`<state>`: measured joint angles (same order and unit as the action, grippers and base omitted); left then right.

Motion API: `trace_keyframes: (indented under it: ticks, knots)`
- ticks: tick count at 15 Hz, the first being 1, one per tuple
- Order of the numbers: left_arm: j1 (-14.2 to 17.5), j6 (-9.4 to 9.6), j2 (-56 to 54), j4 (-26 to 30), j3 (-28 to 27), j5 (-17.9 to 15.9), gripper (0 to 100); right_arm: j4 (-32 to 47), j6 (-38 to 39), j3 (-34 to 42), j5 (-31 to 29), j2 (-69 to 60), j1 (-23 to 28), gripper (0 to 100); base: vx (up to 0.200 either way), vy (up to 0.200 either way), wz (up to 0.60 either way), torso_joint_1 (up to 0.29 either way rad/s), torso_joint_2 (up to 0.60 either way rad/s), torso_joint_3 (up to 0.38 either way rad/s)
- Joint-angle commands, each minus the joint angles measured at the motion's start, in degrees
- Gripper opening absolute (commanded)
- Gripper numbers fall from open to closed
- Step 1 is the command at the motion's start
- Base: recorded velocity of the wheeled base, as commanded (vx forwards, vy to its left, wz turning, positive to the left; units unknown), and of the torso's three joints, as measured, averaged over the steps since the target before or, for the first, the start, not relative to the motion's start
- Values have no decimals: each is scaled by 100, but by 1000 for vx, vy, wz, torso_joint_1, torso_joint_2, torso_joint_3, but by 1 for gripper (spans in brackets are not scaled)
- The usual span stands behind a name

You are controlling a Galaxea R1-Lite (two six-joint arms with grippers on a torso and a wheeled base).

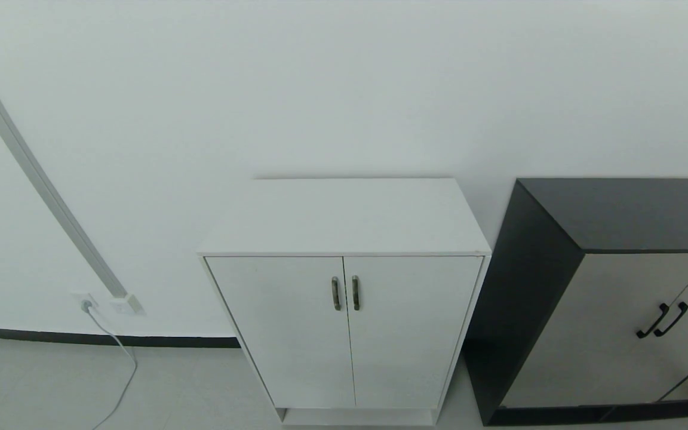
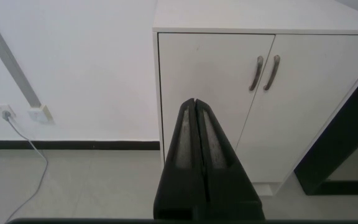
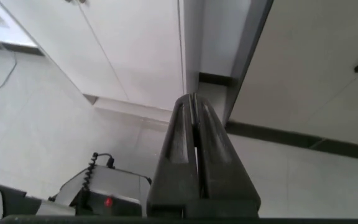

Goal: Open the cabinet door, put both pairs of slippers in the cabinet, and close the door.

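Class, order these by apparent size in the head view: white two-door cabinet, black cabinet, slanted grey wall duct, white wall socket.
1. White two-door cabinet and black cabinet with grey doors: alike; the black one is cut off at the edge, so unranked.
2. Slanted grey wall duct.
3. White wall socket.

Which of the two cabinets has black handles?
The black cabinet on the robot's right; its handles are black, while the white cabinet has dull metal handles.
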<state>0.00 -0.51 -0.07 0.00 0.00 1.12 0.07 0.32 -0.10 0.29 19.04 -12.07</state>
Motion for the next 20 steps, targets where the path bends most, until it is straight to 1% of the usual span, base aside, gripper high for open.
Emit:
trace_keyframes:
  ticks: [1, 3, 4, 11, 15, 20]
  knots:
    - [0, -2, 7, 0, 0, 2, 0, -7, -14, 1, -170, -278, 310, 0, 0, 0, 0, 0, 0, 0]
    - [0, -2, 7, 0, 0, 2, 0, -7, -58, 1, -205, -665, 864, 0, 0, 0, 0, 0, 0, 0]
    - [0, -2, 7, 0, 0, 2, 0, -7, -58, 1, -205, -885, 961, 0, 0, 0, 0, 0, 0, 0]
    - [0, -10, 7, 0, 0, 2, 0, -7, -14, 10, -205, -1904, 1181, 0, 0, 0, 0, 0, 0, 0]
    - [0, 25, 7, 0, 0, -7, 0, -16, -5, 10, -205, -1904, 1189, 0, 0, 0, 0, 0, 0, 0]
    - [9, 25, 7, 0, 0, -7, 0, -16, -5, 10, -205, -1904, 1189, 0, 0, 0, 0, 0, 0, 0]
